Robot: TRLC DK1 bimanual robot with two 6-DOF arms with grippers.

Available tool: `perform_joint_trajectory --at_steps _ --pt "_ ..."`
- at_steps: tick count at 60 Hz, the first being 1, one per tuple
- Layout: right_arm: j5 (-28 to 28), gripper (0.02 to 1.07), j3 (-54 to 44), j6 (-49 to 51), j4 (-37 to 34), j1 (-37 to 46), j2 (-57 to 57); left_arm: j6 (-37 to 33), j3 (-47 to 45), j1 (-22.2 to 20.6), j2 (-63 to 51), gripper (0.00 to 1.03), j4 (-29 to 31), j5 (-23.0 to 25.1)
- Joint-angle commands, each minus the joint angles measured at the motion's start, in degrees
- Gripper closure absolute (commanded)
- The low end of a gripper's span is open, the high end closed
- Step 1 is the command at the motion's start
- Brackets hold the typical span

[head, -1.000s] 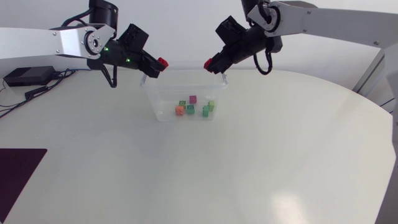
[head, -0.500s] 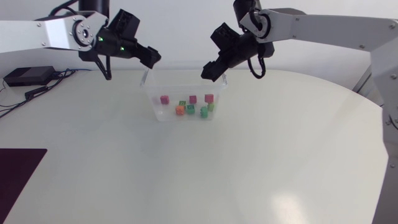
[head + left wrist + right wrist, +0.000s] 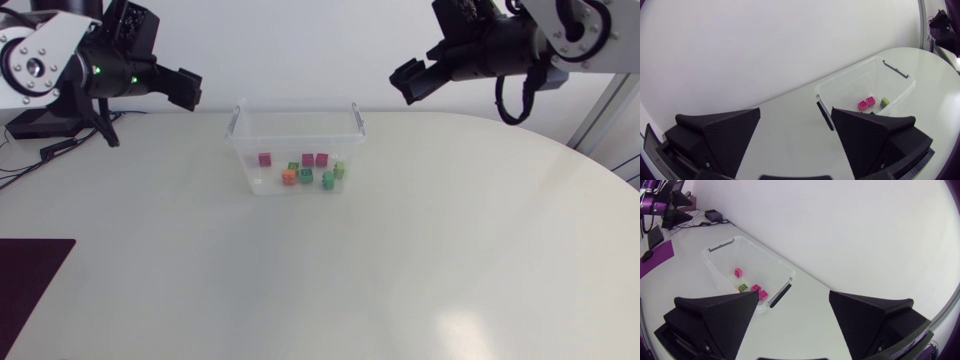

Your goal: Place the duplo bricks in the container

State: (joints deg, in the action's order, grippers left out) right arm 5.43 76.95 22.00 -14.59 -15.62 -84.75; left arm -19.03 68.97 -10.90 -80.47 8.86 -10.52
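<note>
The bricks (image 3: 306, 176) are lying in a loose cluster on the floor of the clear container (image 3: 240, 140), and neither tool is holding any of them. Three pink or red ones are sitting along the far side of the cluster, with an orange brick (image 3: 288, 177) and several green ones just beside them. The container is standing on the white bench (image 3: 400, 250), with a dark handle (image 3: 357, 113) at each short end.

The left tool (image 3: 186, 88) is hanging above the bench, off the container's left end and well apart from it, pointing toward it. Its fingers (image 3: 720, 135) are standing wide apart with nothing between them. In the left wrist view the container is lying ahead of this tool and off to one side, partly behind one finger, with two pink bricks and a green one showing through its wall.

The right tool (image 3: 410, 82) is hanging off the container's right end, also well apart from it and pointing toward it. Its fingers (image 3: 875, 315) are likewise spread wide and gripping nothing. In the right wrist view the container is lying ahead of this tool, toward one finger, with pink and green bricks inside.
</note>
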Motion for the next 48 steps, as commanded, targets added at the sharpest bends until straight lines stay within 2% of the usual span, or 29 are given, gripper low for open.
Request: perform_joint_trajectory --at_steps 1,7,11,23,30,48 --pt "-1.4 0.06 -5.6 -2.5 1.7 0.9 3.8 1.8 -4.1 0.3 4.8 0.04 -1.0 -1.7" --pt "-1.6 0.06 -12.7 -2.2 6.5 2.4 9.1 1.5 -8.6 0.6 9.5 0.04 -1.9 -1.9" --pt "-2.4 0.06 -15.5 -2.3 7.0 3.6 11.1 1.4 -11.8 1.3 12.4 0.04 -3.2 -1.9" --pt "-9.2 0.06 -25.4 -5.6 10.3 6.5 18.4 1.0 -21.9 3.1 20.4 0.04 -8.0 -1.9" --pt "-10.2 0.06 -31.2 -5.6 13.4 8.1 23.3 1.0 -26.5 4.1 25.1 0.05 -9.0 -1.8" --pt "-12.4 0.06 -40.2 -5.1 13.8 12.5 33.9 0.0 -37.6 5.7 36.7 0.05 -12.7 -1.7"
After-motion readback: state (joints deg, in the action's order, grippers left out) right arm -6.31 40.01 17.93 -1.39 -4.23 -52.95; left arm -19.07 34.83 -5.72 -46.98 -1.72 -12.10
